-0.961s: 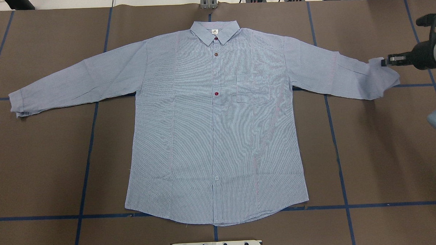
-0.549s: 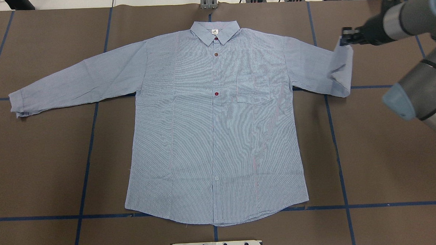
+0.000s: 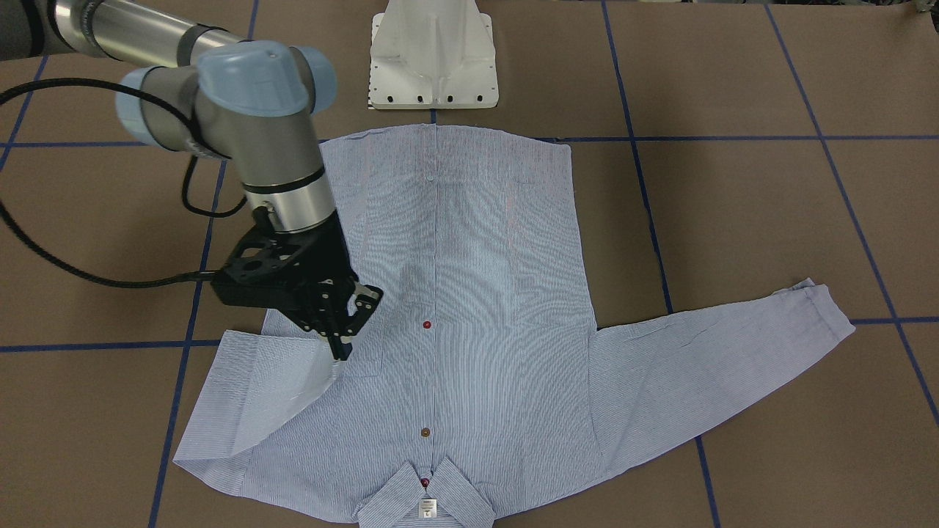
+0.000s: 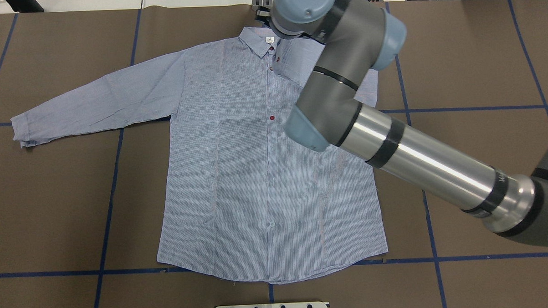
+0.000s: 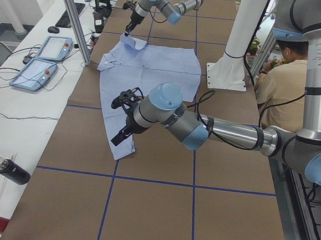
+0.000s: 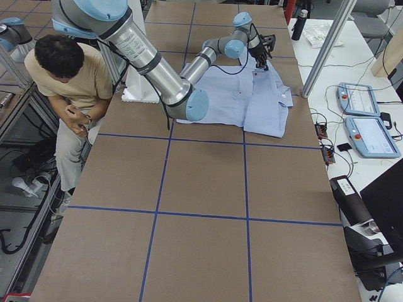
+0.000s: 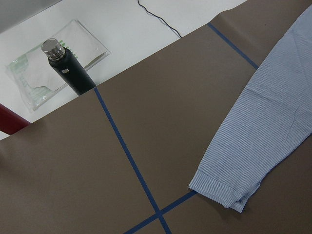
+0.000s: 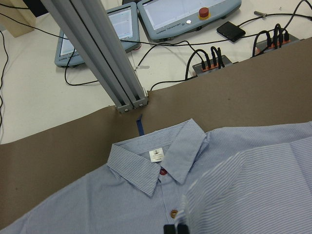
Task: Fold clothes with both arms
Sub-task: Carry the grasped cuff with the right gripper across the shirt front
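While my left gripper (image 5: 118, 138) hangs above the left cuff (image 7: 219, 192), though I can't tell how far open it is, the shirt (image 4: 238, 173) lies flat, buttons up, collar (image 8: 156, 158) at the far side. My right gripper (image 3: 341, 350) is pinched tight on the right sleeve's (image 3: 271, 381) end, holding it over the chest beside the button line. My right arm (image 4: 420, 158) hides the pocket. On the far-left bench (image 7: 146, 19) a clear bag (image 7: 90, 46) holds white-and-green sheets, with a dark bottle (image 7: 68, 70) against it.
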Motion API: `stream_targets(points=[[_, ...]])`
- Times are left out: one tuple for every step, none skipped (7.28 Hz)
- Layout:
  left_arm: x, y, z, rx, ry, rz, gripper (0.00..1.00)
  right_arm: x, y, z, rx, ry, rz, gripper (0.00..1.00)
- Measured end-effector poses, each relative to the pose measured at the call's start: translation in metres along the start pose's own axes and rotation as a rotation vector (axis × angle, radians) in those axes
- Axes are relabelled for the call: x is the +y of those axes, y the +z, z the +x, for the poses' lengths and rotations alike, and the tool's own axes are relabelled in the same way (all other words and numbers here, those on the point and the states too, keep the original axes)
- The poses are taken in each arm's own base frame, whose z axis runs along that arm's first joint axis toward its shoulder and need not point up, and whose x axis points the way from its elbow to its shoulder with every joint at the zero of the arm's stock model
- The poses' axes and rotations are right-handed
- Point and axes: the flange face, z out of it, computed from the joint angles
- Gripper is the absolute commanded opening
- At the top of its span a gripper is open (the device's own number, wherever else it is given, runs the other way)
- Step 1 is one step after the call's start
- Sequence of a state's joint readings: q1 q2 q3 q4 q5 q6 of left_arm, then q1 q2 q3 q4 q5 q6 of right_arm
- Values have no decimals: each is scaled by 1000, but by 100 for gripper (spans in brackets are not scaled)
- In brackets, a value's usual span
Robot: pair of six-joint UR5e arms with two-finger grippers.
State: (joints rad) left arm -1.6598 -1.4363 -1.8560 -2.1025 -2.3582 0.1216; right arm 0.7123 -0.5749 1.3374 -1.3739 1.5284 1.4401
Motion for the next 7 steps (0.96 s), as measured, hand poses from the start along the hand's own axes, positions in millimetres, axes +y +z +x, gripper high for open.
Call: stream_targets(points=[[0,0,0,0,-1,-1,100,20,13,-36,34,23,36,0],[1,0,0,0,-2,-1,100,43,23,-58,58,25,64,0],[1,1,-1,0,-3,-3,100,67,30,-69,72,11,86,0],[2,2,-2,0,-6,-6,100,89,36,-81,86,-7,98,6],[4,4,-3,1,-8,-8,100,109,40,-95,97,-16,100,56],[5,5,-4,1,-11,-11,100,126,41,-112,108,-13,99,86],[6,6,-5,1,-13,-13,100,137,40,-131,118,-10,101,97]])
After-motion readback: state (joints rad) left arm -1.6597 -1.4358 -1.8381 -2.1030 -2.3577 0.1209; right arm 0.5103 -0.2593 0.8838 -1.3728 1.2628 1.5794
